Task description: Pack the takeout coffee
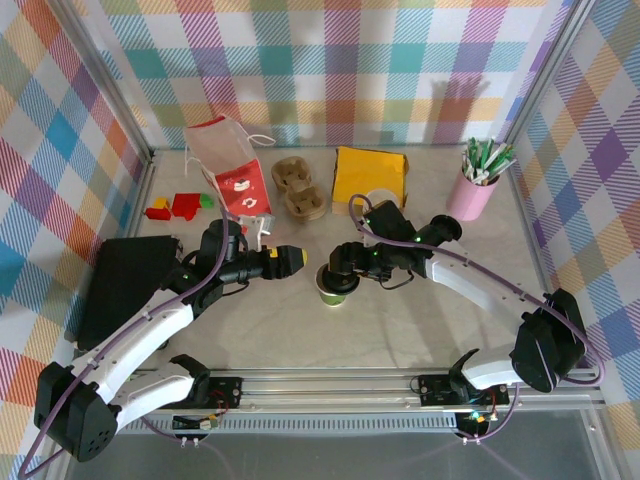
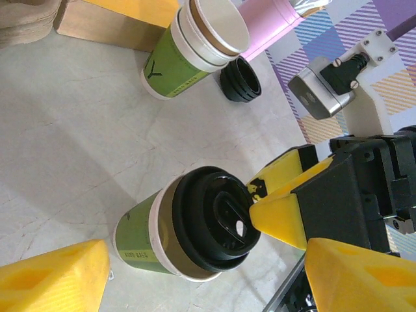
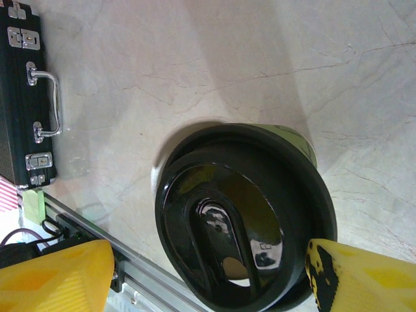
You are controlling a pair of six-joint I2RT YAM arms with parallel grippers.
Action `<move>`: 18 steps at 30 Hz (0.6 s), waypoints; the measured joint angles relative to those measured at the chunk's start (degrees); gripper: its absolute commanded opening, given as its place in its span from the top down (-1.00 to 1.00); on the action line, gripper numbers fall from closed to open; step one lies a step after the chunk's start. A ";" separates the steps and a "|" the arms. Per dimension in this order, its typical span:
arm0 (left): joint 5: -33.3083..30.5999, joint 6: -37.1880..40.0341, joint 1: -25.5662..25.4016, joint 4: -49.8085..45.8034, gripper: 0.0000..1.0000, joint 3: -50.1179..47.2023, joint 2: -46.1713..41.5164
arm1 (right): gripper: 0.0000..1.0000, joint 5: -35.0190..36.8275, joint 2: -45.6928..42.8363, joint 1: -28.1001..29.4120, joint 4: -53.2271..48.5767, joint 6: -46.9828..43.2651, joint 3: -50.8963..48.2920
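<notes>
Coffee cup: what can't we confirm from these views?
- Top view: cup partly covered by right gripper.
- Left wrist: lid's far edge hidden behind right fingers; seating unclear.
- Right wrist: cup body mostly hidden under lid; finger-to-lid contact unclear.
- Contents: hidden by lid.

The takeout coffee (image 1: 335,288) is a small paper cup with a green body and a white rim; it stands upright on the pale tabletop (image 1: 300,335), about the middle; its round black lid (image 2: 214,218) sits on top, glossy, with an oval raised part and a small sip hole.
</notes>
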 measured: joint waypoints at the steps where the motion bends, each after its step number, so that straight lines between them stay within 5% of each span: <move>1: -0.02 0.09 -0.02 0.00 -0.57 0.00 -0.04 | -0.56 -0.02 0.15 0.04 0.09 0.02 0.04; 18: -0.61 0.31 -0.07 -0.26 -0.58 -0.94 -1.25 | -0.56 -0.48 2.14 2.40 2.49 0.92 1.97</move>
